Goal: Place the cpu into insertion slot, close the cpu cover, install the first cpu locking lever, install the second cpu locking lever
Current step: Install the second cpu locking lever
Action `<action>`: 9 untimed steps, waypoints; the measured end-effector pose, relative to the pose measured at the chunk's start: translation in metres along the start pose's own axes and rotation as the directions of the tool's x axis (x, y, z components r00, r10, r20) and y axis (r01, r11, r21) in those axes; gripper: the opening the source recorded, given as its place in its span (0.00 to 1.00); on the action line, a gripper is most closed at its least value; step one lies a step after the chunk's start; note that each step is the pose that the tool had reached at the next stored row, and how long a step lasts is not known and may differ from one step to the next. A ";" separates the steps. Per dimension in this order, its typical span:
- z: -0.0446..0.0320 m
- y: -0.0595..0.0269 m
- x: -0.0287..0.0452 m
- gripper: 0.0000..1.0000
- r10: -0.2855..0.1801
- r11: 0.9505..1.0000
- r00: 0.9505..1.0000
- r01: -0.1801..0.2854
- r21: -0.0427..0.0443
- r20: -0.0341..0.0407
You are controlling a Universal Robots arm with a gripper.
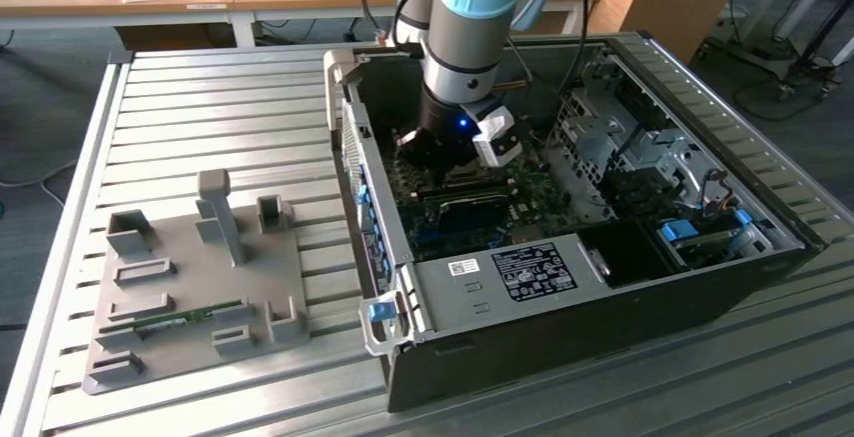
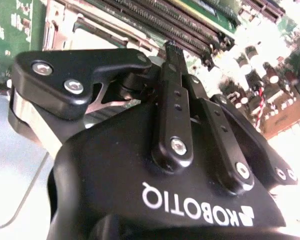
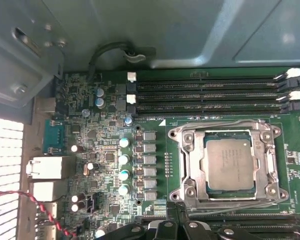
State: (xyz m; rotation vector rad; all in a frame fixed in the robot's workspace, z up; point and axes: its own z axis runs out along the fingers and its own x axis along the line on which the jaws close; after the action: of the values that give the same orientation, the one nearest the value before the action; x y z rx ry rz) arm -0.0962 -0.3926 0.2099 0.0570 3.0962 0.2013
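Slatted metal tabletop (image 1: 200, 107) carries an open computer case (image 1: 694, 287) and a grey fixture tray (image 1: 200, 287); wooden desks behind. Arm reaches into the case, pincer (image 2: 172, 50) above the motherboard (image 3: 110, 150), fingers look together, nothing held. Cpu (image 3: 229, 163) sits in the socket, cpu cover (image 3: 187, 165) closed around it; levers hard to make out.

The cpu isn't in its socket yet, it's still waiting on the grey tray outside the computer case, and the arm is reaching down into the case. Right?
Not quite. In the first wrist view the cpu already sits in its socket on the motherboard, framed by the cpu cover. The arm is indeed reaching down into the computer case, as the exterior view shows.
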 end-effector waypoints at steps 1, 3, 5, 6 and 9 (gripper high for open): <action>-0.0019 0.0002 -0.0001 0.11 0.000 1.000 1.000 0.000 0.000 0.000; -0.0043 0.0005 -0.0003 0.11 0.000 1.000 1.000 0.000 0.000 0.000; -0.0046 0.0007 -0.0018 0.11 0.000 1.000 1.000 0.000 0.000 -0.001; -0.0047 0.0007 -0.0026 0.11 0.000 1.000 1.000 0.000 0.000 -0.001; -0.0049 0.0007 -0.0034 0.11 0.000 1.000 1.000 0.000 0.000 -0.001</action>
State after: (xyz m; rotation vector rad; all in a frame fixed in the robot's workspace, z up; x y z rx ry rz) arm -0.0930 -0.3926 0.2150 0.0575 3.0971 0.2012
